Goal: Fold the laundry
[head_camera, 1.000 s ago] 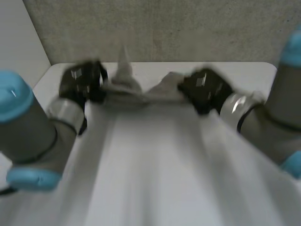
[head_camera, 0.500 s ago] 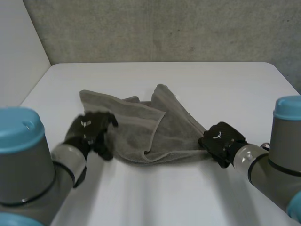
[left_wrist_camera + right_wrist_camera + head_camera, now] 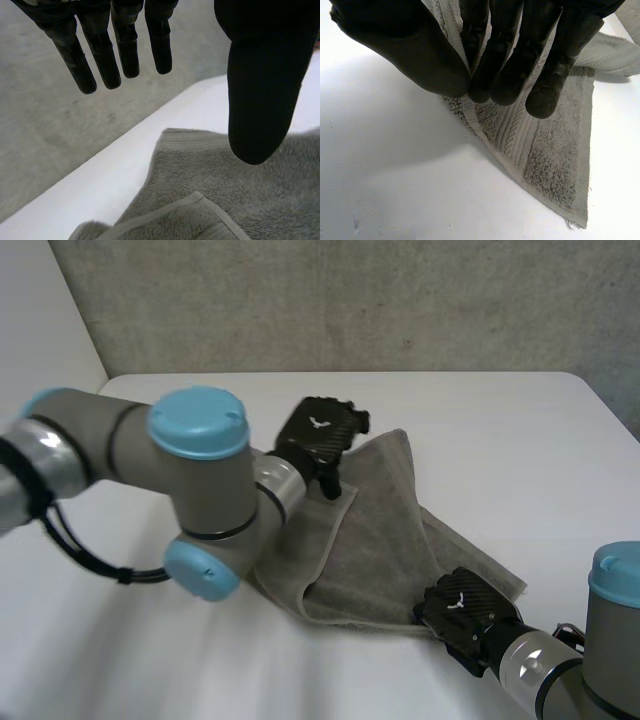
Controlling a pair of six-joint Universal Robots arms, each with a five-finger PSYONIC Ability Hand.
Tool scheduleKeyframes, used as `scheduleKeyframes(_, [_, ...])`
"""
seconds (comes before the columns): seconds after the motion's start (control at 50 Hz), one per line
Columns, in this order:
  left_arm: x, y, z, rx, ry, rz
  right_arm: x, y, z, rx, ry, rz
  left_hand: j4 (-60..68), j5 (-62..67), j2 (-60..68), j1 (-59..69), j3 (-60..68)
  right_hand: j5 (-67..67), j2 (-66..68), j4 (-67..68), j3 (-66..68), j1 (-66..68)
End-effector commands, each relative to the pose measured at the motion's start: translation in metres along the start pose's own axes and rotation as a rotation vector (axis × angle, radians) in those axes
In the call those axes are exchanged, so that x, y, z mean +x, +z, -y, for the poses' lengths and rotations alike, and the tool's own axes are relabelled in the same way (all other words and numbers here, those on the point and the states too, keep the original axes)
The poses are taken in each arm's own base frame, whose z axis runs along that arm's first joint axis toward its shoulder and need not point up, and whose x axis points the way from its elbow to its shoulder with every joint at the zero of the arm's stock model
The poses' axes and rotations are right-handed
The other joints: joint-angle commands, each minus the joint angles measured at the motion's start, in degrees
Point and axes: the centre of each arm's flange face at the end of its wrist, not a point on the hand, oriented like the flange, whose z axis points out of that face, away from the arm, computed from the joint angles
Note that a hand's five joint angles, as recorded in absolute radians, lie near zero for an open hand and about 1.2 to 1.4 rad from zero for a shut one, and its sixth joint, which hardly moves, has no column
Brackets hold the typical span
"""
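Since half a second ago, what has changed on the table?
The left hand swung from the near left edge of the towel across to its far side and now hangs open above it. The towel lies folded over and further right. The right hand still pinches its near edge.

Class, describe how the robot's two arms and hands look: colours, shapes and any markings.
The arms are thick grey tubes, joints topped by light-blue caps, with a silver ring at each wrist. The left hand and right hand are black, boxy-backed, each bearing a small white emblem; fingers are slim and segmented, the thumb broad and blunt.
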Motion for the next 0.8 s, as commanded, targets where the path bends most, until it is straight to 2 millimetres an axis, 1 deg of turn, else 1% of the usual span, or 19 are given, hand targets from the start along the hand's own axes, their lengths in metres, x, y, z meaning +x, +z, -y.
scheduleKeyframes(0.02, [0.009,0.028,-0.027,0.017,0.199,-0.08,-0.003,0.0,-0.003,-0.005,0.004,0.008,3.36,3.51,3.33,3.13,3.3,1.98,2.71,3.08,3.11,3.62])
scheduleKeyframes(0.06, [0.01,0.037,-0.039,0.007,0.278,-0.086,-0.003,-0.001,-0.003,-0.004,0.004,0.009,4.19,4.35,4.17,3.97,4.14,1.98,2.71,3.08,3.11,3.62])
scheduleKeyframes(0.08, [0.01,0.037,-0.039,0.007,0.279,-0.086,-0.003,-0.001,-0.003,-0.004,0.004,0.009,4.2,4.35,4.17,3.97,4.14,1.98,2.71,3.08,3.11,3.62])
scheduleKeyframes(0.1, [0.01,0.039,-0.045,-0.003,0.314,-0.09,-0.004,-0.001,-0.003,-0.005,0.005,0.01,4.36,4.52,4.34,4.14,4.31,1.98,2.71,3.08,3.11,3.62])
scheduleKeyframes(0.12, [0.01,0.039,-0.045,-0.003,0.315,-0.09,-0.003,-0.001,-0.003,-0.004,0.004,0.009,4.37,4.52,4.34,4.14,4.31,1.98,2.71,3.08,3.11,3.62])
scheduleKeyframes(0.16, [0.012,0.042,-0.056,-0.008,0.379,-0.112,-0.004,-0.001,-0.003,-0.005,0.007,0.011,4.2,4.36,4.18,3.97,4.14,1.98,2.71,3.08,3.11,3.62])
scheduleKeyframes(0.18, [0.012,0.042,-0.056,-0.008,0.38,-0.113,-0.004,-0.001,-0.003,-0.005,0.007,0.011,4.2,4.35,4.17,3.97,4.14,1.98,2.71,3.08,3.11,3.62])
scheduleKeyframes(0.28, [0.017,0.043,-0.072,-0.008,0.486,-0.174,-0.003,-0.001,-0.004,-0.007,0.009,0.01,4.2,4.35,4.17,3.97,4.14,1.98,2.71,3.08,3.11,3.62])
scheduleKeyframes(0.46, [0.019,0.046,-0.079,0.002,0.516,-0.202,-0.001,0.0,-0.004,-0.005,0.011,0.0,4.87,5.03,4.85,4.65,4.81,1.98,2.71,3.08,3.11,3.62])
scheduleKeyframes(0.52, [0.019,0.048,-0.083,-0.002,0.515,-0.208,0.0,0.0,-0.004,-0.006,0.013,-0.001,7.04,7.2,7.02,6.82,6.99,1.98,2.71,3.08,3.11,3.62])
scheduleKeyframes(0.64, [0.008,0.048,-0.091,-0.052,0.502,-0.205,0.0,0.001,-0.004,-0.005,0.016,-0.002,8.9,9.06,8.88,8.68,8.85,1.98,2.71,3.08,3.11,3.62])
scheduleKeyframes(0.8, [-0.002,0.048,-0.094,-0.093,0.491,-0.202,0.001,0.001,-0.004,-0.002,0.015,-0.007,14.61,14.77,14.59,14.39,14.56,1.98,2.71,3.08,3.11,3.62])
